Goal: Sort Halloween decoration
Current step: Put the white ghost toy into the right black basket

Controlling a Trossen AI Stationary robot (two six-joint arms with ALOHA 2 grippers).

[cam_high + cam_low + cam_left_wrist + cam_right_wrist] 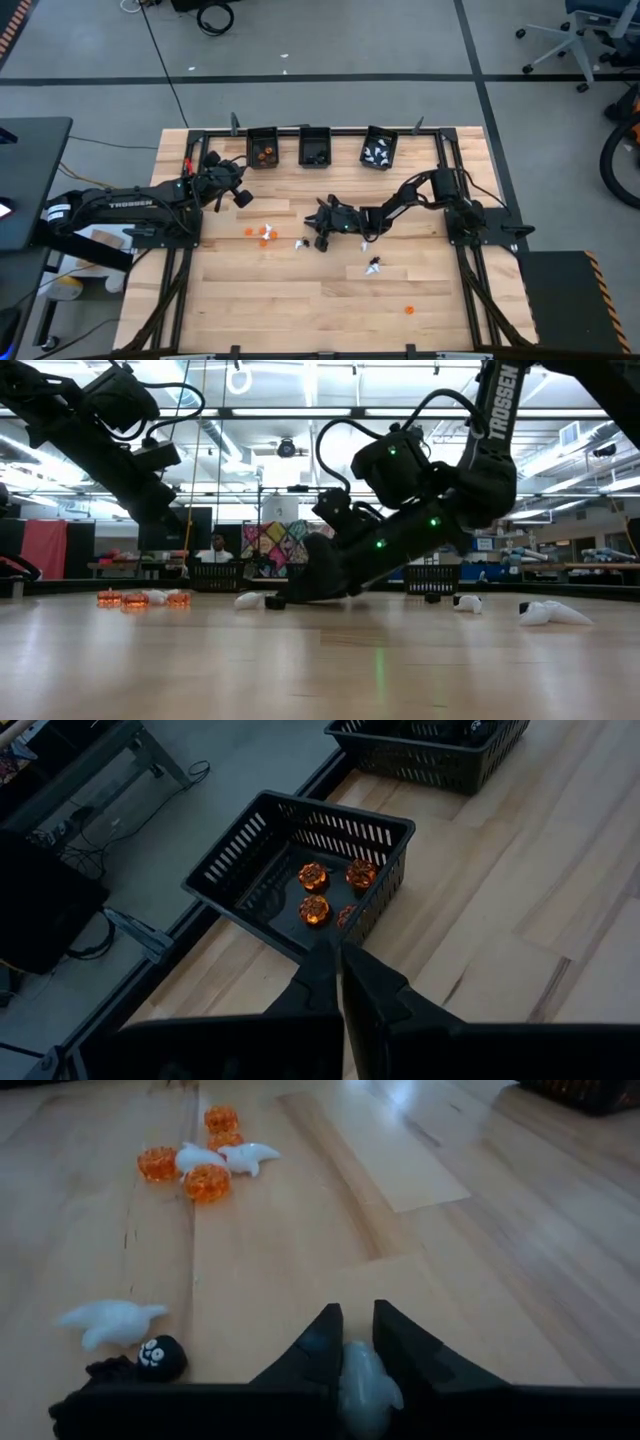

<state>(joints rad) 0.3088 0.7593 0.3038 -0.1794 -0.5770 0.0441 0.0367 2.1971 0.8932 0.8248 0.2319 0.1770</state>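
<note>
**White ghost in the right gripper, its bin back and to the right at the far edge**

In the middle of the table, the right gripper [350, 1342] is clenched on a white ghost trinket [365, 1380]. The bin with white pieces [379, 149] lies farther back, nearer to this arm. The left gripper [338, 970], closed and empty, hovers by the orange bin [300, 870].

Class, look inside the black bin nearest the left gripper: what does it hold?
The leftmost black bin holds orange pumpkin trinkets: three show clearly, a fourth peeks out at the near wall. That wall and the left gripper cover the near floor.
</note>
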